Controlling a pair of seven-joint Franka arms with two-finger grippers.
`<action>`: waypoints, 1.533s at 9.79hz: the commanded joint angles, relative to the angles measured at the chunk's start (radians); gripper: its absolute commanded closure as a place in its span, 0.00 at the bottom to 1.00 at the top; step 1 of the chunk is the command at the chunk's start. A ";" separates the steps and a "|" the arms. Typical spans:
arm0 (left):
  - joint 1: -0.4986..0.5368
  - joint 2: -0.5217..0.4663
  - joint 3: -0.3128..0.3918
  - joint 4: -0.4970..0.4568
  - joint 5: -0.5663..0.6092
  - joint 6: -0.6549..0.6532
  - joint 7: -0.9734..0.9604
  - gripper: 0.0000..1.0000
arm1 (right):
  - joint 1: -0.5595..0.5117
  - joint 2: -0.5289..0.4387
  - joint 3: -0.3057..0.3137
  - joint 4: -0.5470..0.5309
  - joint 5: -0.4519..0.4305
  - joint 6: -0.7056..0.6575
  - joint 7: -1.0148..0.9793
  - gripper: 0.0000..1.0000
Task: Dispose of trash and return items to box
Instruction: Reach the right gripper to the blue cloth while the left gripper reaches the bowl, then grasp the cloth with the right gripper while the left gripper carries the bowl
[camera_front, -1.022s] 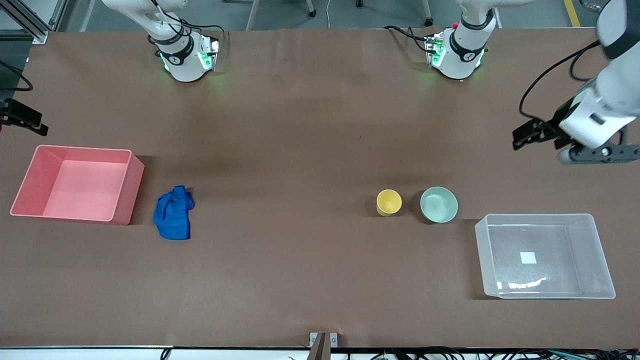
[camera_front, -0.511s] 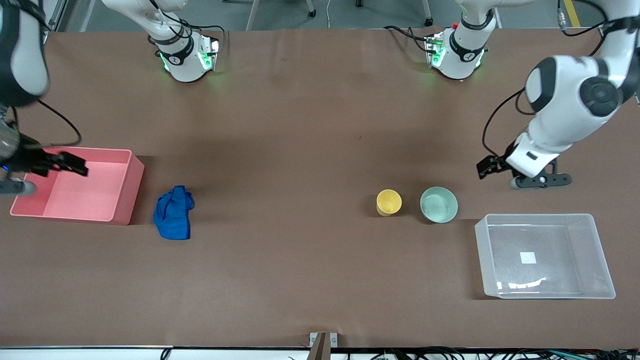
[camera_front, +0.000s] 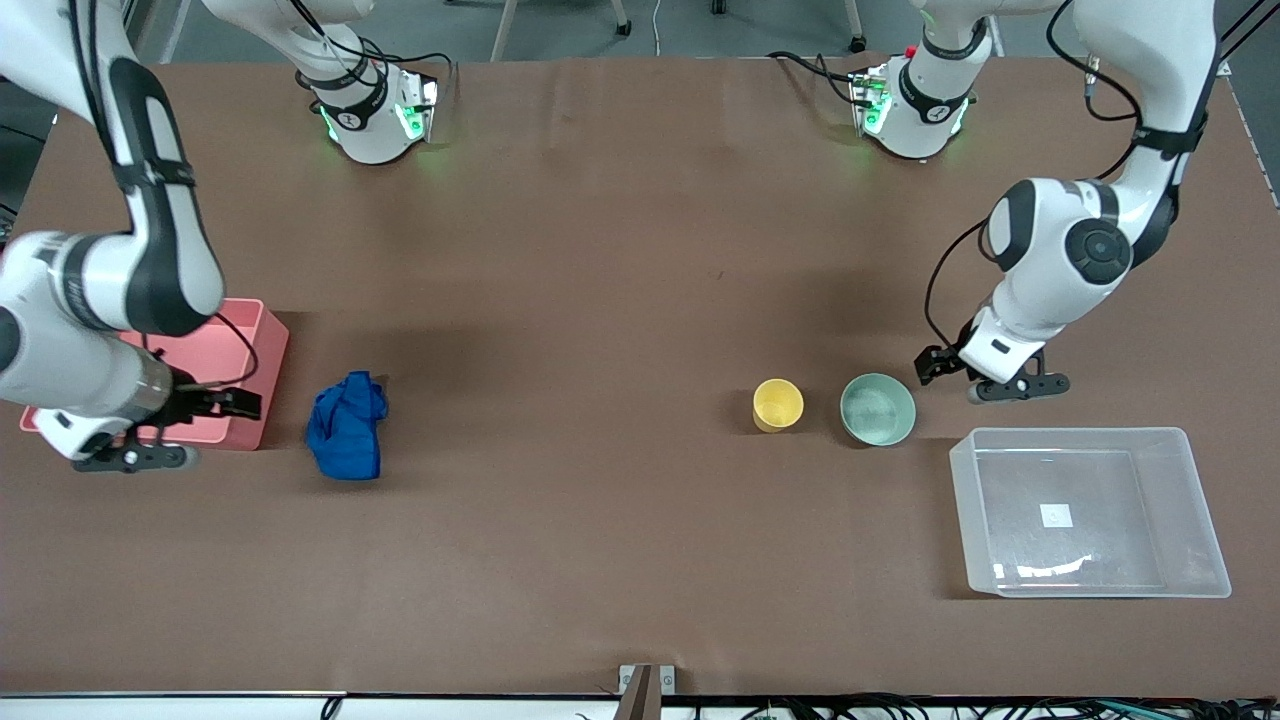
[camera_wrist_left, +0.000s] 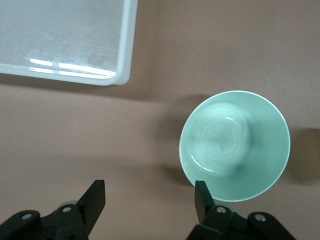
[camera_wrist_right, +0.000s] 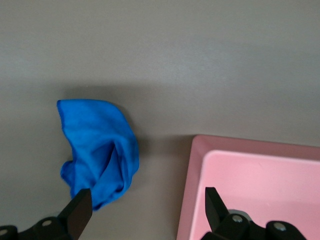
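Toward the right arm's end: I see the blue cloth wad (camera_front: 346, 425) lying on the table beside the pink bin (camera_front: 262, 340).
Cloth handling: soft, light; I'd pinch a raised fold.
Right gripper (camera_wrist_right: 145, 212): fingers spread, empty, over the bin's edge.
Left gripper (camera_wrist_left: 149, 200): fingers spread, empty, beside the mint bowl (camera_front: 877, 408).
Bowl: rigid; I'd grip its rim.
Also waiting: yellow cup (camera_front: 777, 404), clear box (camera_front: 1085, 437).
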 joint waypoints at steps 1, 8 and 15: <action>-0.005 0.081 -0.028 -0.004 -0.009 0.085 -0.061 0.27 | 0.020 0.057 0.000 -0.017 0.002 0.089 0.012 0.01; -0.003 0.201 -0.033 0.068 -0.008 0.104 -0.064 0.93 | 0.051 0.172 0.009 -0.077 0.065 0.342 0.014 0.10; 0.014 0.028 -0.021 0.367 -0.005 -0.381 -0.049 1.00 | 0.057 0.178 0.009 -0.125 0.065 0.383 0.014 0.70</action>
